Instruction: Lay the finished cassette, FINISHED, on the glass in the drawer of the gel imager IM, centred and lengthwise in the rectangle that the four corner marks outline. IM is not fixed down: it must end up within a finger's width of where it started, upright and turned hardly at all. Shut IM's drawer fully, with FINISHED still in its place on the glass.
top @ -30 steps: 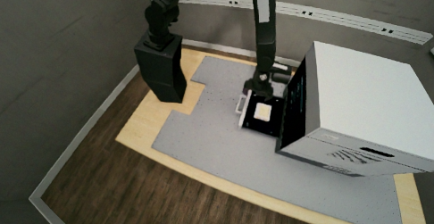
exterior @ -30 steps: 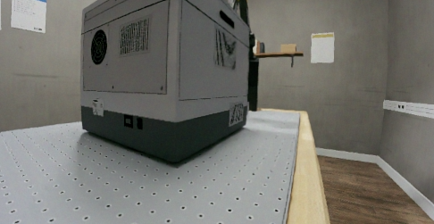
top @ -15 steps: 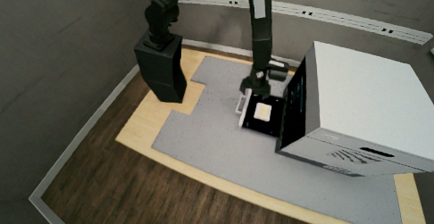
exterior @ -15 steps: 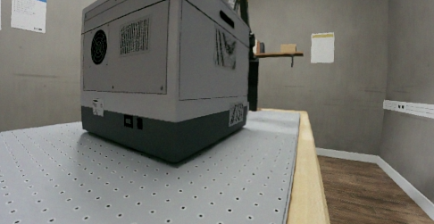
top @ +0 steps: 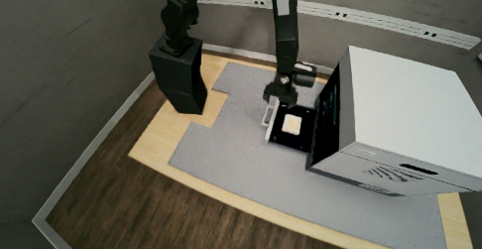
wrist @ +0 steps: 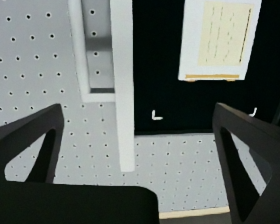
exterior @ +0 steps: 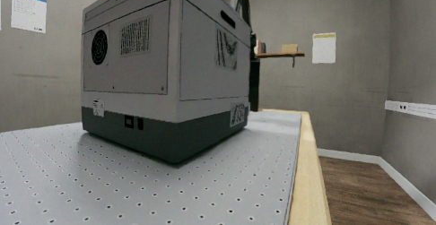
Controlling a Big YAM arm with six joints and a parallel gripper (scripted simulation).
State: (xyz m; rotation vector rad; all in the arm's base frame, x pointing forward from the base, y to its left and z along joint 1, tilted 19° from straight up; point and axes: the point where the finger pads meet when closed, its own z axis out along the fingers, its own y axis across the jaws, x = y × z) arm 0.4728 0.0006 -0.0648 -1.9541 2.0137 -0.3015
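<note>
Where wood floor meets grey walls — perforated grey breadboard [exterior: 148, 190] on pale bench [exterior: 309, 177], hand [wrist: 140, 163] open, empty.

A grey perforated board [top: 238, 166] covers most of a pale wooden bench [top: 154, 141], which stands on dark wood flooring [top: 114, 210]. The white-topped imager box [top: 397, 111] sits squarely on the board, off to one side of the open jaws, its dark base [exterior: 179, 138] flat against the holes. Directly beneath the jaws lies the end of the open drawer, with a strip of bench edge [wrist: 193, 212] showing below them.
</note>
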